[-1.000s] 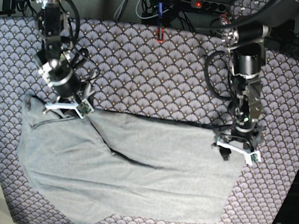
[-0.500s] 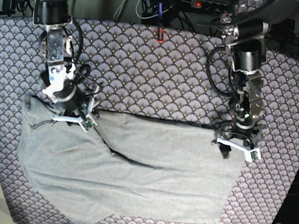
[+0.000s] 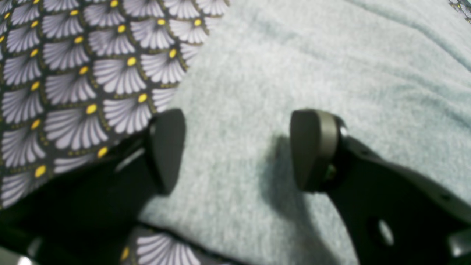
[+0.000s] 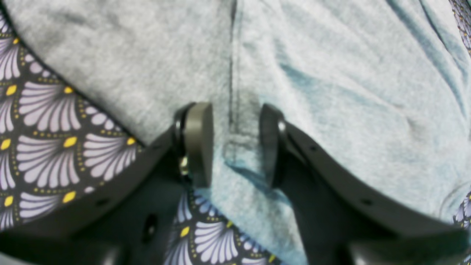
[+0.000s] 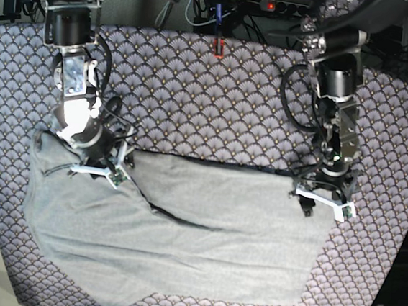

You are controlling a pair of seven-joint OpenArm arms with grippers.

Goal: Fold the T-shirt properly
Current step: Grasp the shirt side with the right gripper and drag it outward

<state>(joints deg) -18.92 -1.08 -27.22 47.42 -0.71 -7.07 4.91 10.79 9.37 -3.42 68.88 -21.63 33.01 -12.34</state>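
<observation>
The shirt (image 5: 175, 230) is lying spread across the cloth (image 5: 216, 103), its top edge running straight between my two claws and its bottom edge slanting down toward the near left. Bare cloth is showing all along the far side, and a narrower strip on the right of the base view.

My left claw (image 3: 235, 151) is hovering wide apart over the shirt's corner, gripping nothing. One finger (image 3: 167, 147) is sitting right at the shirt's edge where it is meeting the cloth; the other is over plain grey fabric.

My right claw (image 4: 235, 143) is standing half apart, straddling a stitched seam at the shirt's hem. The fabric is bunching up a little between the pads (image 4: 198, 141), but the wrist view is blurred and I cannot tell whether they are pinching it or only flanking it. Cloth is peeking out below and to the side of that hem.
</observation>
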